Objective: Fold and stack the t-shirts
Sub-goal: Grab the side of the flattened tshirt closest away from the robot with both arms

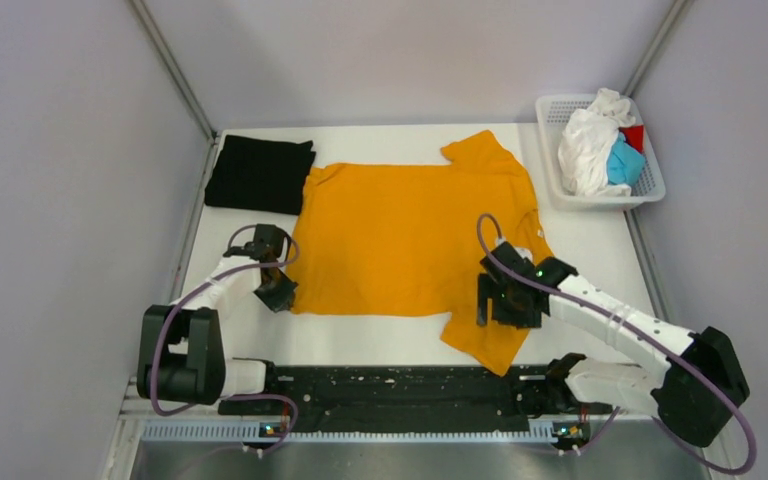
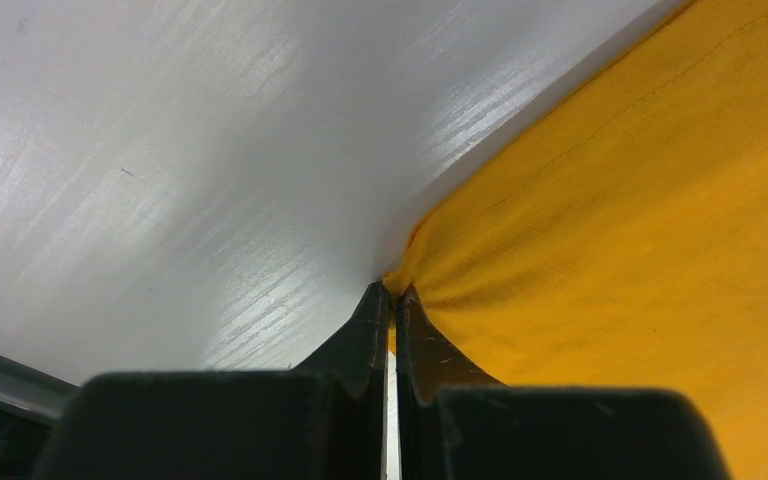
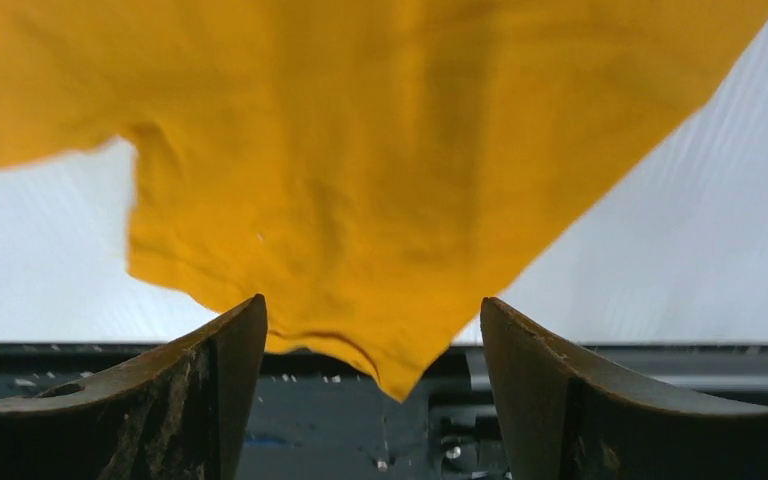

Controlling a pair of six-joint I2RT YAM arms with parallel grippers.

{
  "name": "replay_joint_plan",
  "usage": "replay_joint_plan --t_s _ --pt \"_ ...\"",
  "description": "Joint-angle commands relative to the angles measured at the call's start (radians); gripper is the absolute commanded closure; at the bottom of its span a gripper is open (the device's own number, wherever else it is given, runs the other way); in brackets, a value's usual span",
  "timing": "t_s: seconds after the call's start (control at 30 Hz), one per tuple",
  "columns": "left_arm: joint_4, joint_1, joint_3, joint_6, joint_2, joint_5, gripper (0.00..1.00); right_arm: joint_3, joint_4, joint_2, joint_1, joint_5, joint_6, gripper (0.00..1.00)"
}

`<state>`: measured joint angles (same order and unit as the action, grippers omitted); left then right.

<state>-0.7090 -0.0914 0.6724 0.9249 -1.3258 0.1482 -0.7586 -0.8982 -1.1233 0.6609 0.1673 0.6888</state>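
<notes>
An orange-yellow t-shirt (image 1: 410, 235) lies spread flat across the middle of the table, its hem to the left. My left gripper (image 1: 278, 290) is at the near left hem corner; in the left wrist view it (image 2: 393, 295) is shut on a pinch of the orange-yellow cloth (image 2: 640, 230). My right gripper (image 1: 495, 300) hovers over the near sleeve. In the right wrist view it (image 3: 372, 301) is open, with the sleeve (image 3: 360, 150) lying between and beyond its fingers. A folded black t-shirt (image 1: 260, 175) sits at the back left.
A white mesh basket (image 1: 548, 150) stands at the back right, holding a white shirt (image 1: 585, 150), a light blue one (image 1: 620, 165) and a red one (image 1: 635, 135). The near sleeve tip overhangs the black rail (image 1: 400, 385) along the front edge. Walls close in both sides.
</notes>
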Motion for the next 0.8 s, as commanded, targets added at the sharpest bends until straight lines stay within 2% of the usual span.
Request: replay_joint_plan --t_s 0.0,0.17,0.33,0.5,0.6,0.73,0.77 --pt "0.019 -0.001 0.002 -0.032 0.001 -0.039 1.0 0.098 -0.054 0.074 0.079 -0.085 0.194 0.25" --pt "0.019 0.0 0.013 -0.035 0.004 -0.044 1.0 0.166 0.007 0.048 0.14 -0.108 0.212 0.39" --pt "0.008 -0.001 0.022 -0.044 0.013 -0.038 1.0 0.215 0.14 -0.012 0.167 -0.168 0.212 0.47" --pt "-0.006 -0.001 0.031 -0.054 0.007 -0.039 1.0 0.262 0.204 -0.063 0.168 -0.133 0.232 0.54" --pt "-0.004 -0.001 0.023 -0.051 0.019 -0.047 1.0 0.273 0.205 -0.083 0.168 -0.079 0.285 0.71" --pt "-0.016 -0.001 0.01 -0.043 0.054 -0.051 1.0 0.284 0.157 -0.049 0.168 -0.056 0.323 1.0" --pt "-0.024 -0.001 0.008 -0.043 0.062 -0.053 1.0 0.285 0.135 -0.026 0.169 -0.057 0.324 1.0"
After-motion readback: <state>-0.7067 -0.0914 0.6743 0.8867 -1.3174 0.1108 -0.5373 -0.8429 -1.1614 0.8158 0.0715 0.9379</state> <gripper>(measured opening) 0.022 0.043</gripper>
